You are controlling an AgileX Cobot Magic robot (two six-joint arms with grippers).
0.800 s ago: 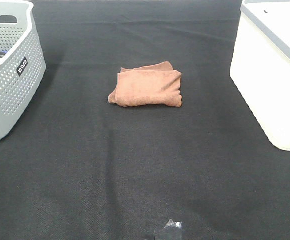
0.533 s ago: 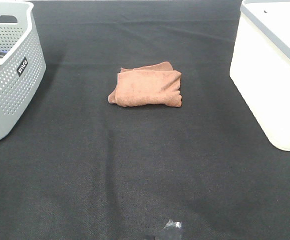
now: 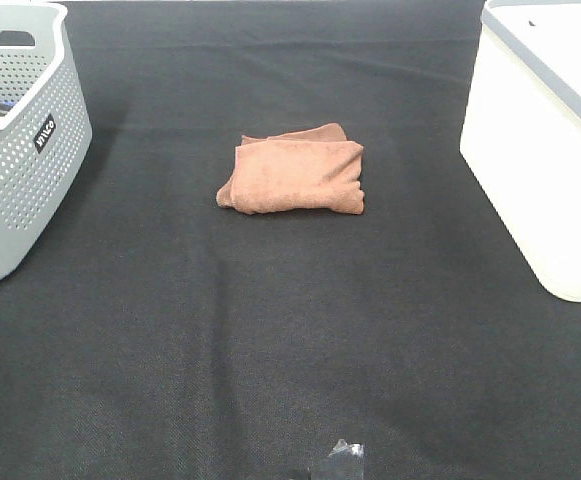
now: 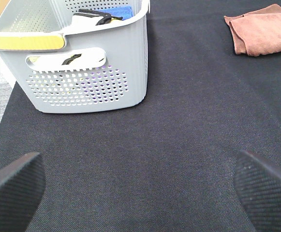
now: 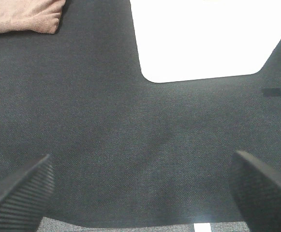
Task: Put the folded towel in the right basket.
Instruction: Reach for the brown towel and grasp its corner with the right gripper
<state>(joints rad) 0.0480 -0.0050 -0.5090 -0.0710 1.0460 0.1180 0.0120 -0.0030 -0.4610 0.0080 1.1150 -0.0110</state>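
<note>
Right gripper is spread wide and holds nothing, hanging high above the counter near its front edge. The left gripper is likewise spread and empty, toward the front left corner. Neither touches anything.

The towel lies flat at mid-counter, a little toward the far edge, between the two baskets and well apart from both. It is folded into a thick pad, with a loose layer peeking out on its far side and a rounded fold at its left end. The right basket, white and tall-walled, stands along the right edge by the far right corner. The left basket sits at the far left corner and has no part in this.

The step in hand looks to be the reach, and the right arm seems the natural one for it. To do it well, I would bring the spread jaws down straddling the whole pad. They should close across all the layers rather than the top flap alone, or the fold may open on the lift. Going too deep risks pinching the black counter cloth too. The lift should clear the basket's high rim before travelling right, with release over its opening.
</note>
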